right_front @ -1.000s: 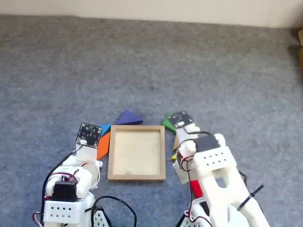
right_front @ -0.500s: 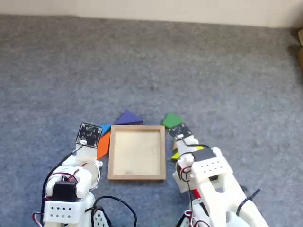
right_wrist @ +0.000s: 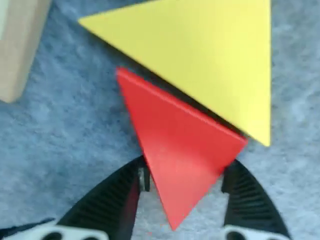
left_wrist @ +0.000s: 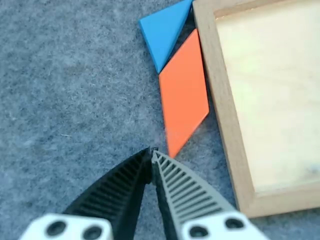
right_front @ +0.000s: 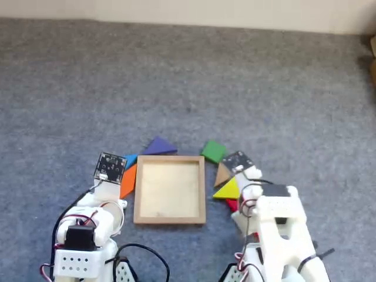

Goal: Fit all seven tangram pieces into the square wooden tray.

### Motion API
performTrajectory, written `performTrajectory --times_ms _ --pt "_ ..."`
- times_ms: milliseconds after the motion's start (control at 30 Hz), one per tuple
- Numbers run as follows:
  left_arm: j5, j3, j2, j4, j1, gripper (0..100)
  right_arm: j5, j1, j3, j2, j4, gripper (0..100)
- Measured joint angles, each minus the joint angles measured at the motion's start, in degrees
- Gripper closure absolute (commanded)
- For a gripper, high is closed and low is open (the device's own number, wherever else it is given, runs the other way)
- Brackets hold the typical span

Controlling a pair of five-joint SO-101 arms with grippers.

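The square wooden tray (right_front: 170, 220) lies empty between the two arms. Around it on the carpet lie a purple triangle (right_front: 160, 146), a blue triangle (right_front: 130, 159), an orange parallelogram (right_front: 128, 180), a green square (right_front: 213, 150), a brown triangle (right_front: 222, 174), a yellow triangle (right_front: 228, 189) and a red triangle (right_front: 232, 204). My left gripper (left_wrist: 152, 151) is shut and empty, its tips at the near point of the orange parallelogram (left_wrist: 184, 92). My right gripper (right_wrist: 186, 167) is open, its fingers on either side of the red triangle (right_wrist: 182, 147), which touches the yellow triangle (right_wrist: 200, 55).
Grey carpet covers the whole table and stretches bare beyond the pieces. The left arm (right_front: 88, 226) and right arm (right_front: 279, 226) stand at the near edge on either side of the tray. The tray's corner (right_wrist: 17, 45) lies close to the red triangle.
My right arm has drawn back toward the near edge and to the right, uncovering the green, brown and yellow pieces. The left arm has not moved.
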Motion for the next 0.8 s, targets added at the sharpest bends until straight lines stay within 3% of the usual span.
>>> performTrajectory --times_ms 167,300,633,800 --pt "0.00 0.00 0.00 0.00 0.00 99 8.70 7.21 0.00 -0.09 -0.26 84.3" --pt "0.00 0.00 0.00 0.00 0.00 99 10.46 12.75 -0.70 0.62 -2.90 84.3" --pt "0.00 0.00 0.00 0.00 0.00 99 10.29 14.59 -1.05 0.62 -4.40 84.3" --pt "0.00 0.00 0.00 0.00 0.00 99 3.34 14.07 -5.27 0.70 -4.48 80.0"
